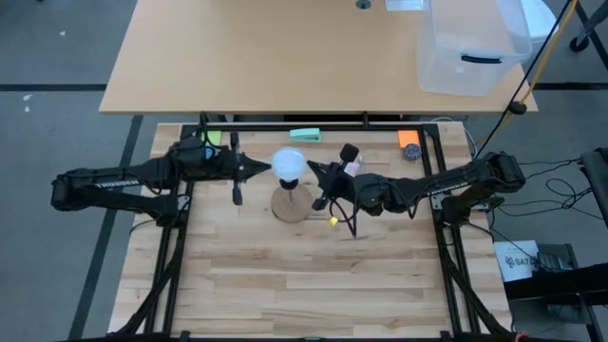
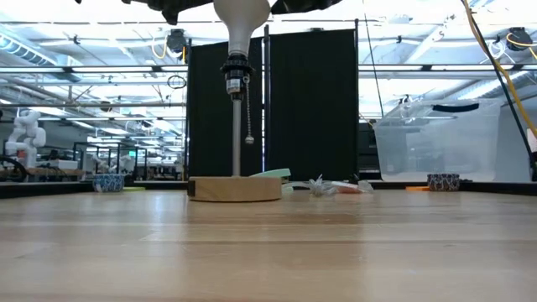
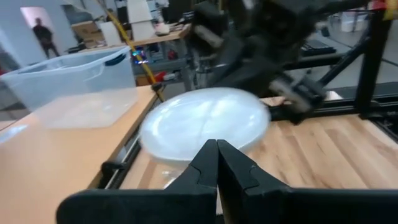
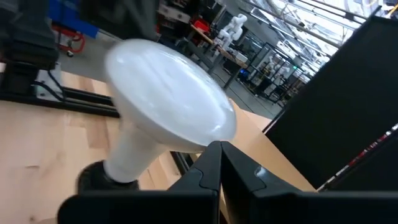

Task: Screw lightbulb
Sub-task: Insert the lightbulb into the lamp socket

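Your left gripper, fingers pinched shut on nothing, points straight at the lightbulb, just beside its globe. The bulb stands upright, neck down in the black socket above the round wooden base. Your right gripper, equally shut and empty, flanks the globe opposite, about as near.

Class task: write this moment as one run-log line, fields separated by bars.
bulb: seated in socket on base | left pincer: shut, beside globe | right pincer: shut, opposite side | neither holds bulb
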`<action>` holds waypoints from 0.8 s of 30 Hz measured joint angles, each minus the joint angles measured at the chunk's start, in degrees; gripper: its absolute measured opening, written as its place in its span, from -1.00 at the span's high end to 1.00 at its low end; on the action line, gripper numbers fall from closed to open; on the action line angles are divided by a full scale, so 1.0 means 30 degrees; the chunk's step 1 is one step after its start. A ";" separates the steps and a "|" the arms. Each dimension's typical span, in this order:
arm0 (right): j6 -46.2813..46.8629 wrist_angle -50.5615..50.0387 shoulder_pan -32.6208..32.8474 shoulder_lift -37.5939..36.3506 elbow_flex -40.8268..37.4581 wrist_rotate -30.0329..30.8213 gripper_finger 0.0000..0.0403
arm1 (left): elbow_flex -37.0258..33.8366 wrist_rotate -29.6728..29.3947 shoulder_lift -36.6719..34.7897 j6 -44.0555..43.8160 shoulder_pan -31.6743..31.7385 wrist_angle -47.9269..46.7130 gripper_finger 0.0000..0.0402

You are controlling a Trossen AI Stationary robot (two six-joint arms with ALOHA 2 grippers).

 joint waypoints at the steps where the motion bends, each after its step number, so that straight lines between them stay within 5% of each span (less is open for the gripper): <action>1: -0.0036 -0.0014 0.0142 0.0000 0.0000 0.0010 1.00 | 0.0001 -0.0098 0.0000 -0.0023 0.0106 -0.0075 1.00; 15: 0.0965 -0.1152 0.1398 0.0080 -0.0036 -0.1951 1.00 | -0.0022 -0.0979 0.0048 -0.0479 0.1605 -0.0697 1.00; 24: 0.1458 -0.1869 0.0777 0.0073 -0.0029 0.1572 1.00 | -0.0022 0.0762 -0.1457 0.0053 0.0937 -0.0106 1.00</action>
